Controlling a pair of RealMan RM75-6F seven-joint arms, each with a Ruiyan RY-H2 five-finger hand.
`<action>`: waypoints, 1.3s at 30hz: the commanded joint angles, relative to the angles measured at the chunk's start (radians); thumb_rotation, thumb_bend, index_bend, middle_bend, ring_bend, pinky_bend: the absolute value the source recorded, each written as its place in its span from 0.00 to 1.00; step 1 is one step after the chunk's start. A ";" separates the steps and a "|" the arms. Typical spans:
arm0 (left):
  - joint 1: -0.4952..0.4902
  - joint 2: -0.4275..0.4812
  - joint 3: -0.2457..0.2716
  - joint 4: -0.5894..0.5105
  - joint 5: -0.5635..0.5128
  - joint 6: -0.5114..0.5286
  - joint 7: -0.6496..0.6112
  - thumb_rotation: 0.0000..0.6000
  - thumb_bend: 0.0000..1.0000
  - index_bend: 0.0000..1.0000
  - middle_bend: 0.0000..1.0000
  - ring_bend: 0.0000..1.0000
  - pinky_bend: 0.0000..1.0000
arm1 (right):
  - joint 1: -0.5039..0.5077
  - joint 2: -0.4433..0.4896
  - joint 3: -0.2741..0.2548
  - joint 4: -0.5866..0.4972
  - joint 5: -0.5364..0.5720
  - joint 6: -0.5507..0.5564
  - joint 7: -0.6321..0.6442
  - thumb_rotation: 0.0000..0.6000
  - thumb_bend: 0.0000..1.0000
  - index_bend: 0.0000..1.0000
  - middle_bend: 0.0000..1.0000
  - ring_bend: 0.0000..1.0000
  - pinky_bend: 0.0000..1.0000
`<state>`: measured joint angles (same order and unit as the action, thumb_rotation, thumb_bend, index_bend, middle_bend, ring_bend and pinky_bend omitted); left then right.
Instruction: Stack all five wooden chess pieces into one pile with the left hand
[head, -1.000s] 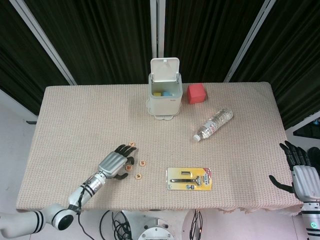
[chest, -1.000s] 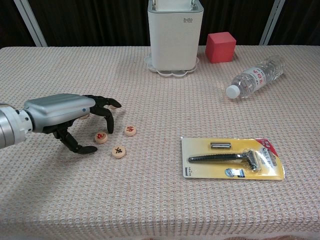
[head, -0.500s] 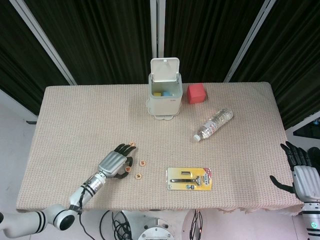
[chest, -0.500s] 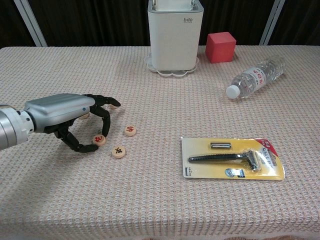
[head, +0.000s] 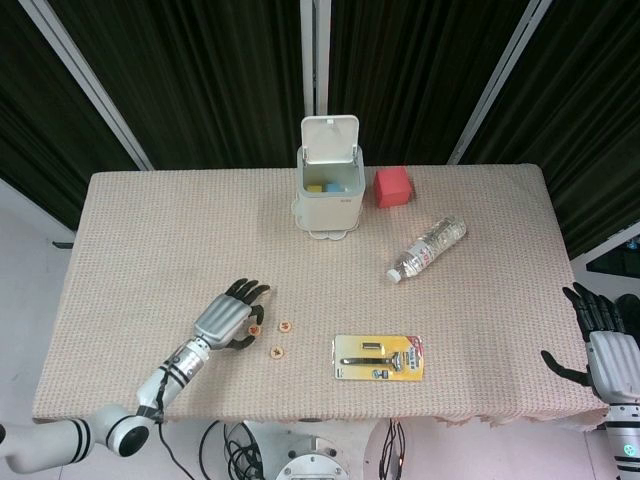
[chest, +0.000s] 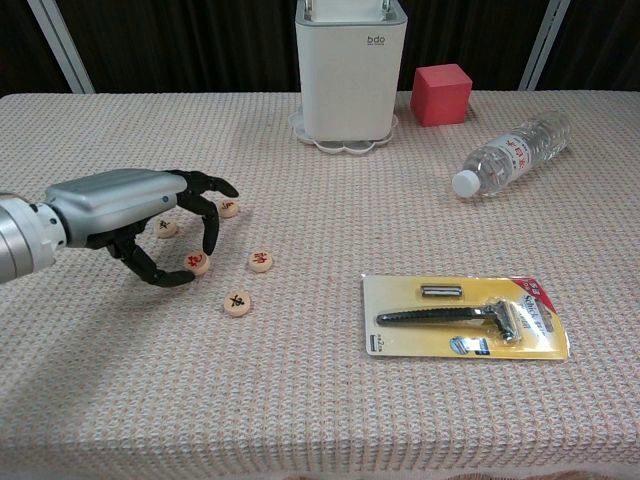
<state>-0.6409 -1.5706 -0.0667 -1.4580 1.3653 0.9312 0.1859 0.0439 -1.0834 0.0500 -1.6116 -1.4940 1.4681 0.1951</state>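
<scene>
Lowest in the chest view, one chess piece (chest: 237, 303) lies alone left of centre. Just above it, the left hand (chest: 130, 215) pinches a second piece (chest: 196, 262) between thumb and fingertip, apparently still on the cloth. A third piece (chest: 260, 261) sits just right of that. Two more lie farther back under the hand: one (chest: 167, 229) behind the fingers, one (chest: 229, 208) by the fingertips. The pick-up step seems in hand; next the held piece must be carried squarely over a neighbour and released gently. The right hand (head: 606, 345), at the head view's lower right edge, hangs spread and empty.
</scene>
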 joint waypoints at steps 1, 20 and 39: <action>-0.004 0.023 -0.021 -0.003 -0.024 0.004 0.002 1.00 0.29 0.54 0.07 0.00 0.00 | -0.001 0.000 -0.001 0.000 -0.001 0.000 0.001 1.00 0.15 0.00 0.00 0.00 0.00; -0.007 0.046 -0.050 0.081 -0.112 -0.032 -0.084 1.00 0.29 0.54 0.07 0.00 0.00 | -0.002 0.001 -0.003 -0.011 -0.003 0.001 -0.014 1.00 0.15 0.00 0.00 0.00 0.00; -0.018 0.017 -0.046 0.125 -0.111 -0.033 -0.090 1.00 0.29 0.52 0.09 0.00 0.00 | 0.001 -0.003 0.000 -0.002 0.008 -0.010 -0.015 1.00 0.15 0.00 0.00 0.00 0.00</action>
<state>-0.6593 -1.5528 -0.1130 -1.3351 1.2517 0.8961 0.0980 0.0447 -1.0865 0.0503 -1.6137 -1.4864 1.4578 0.1800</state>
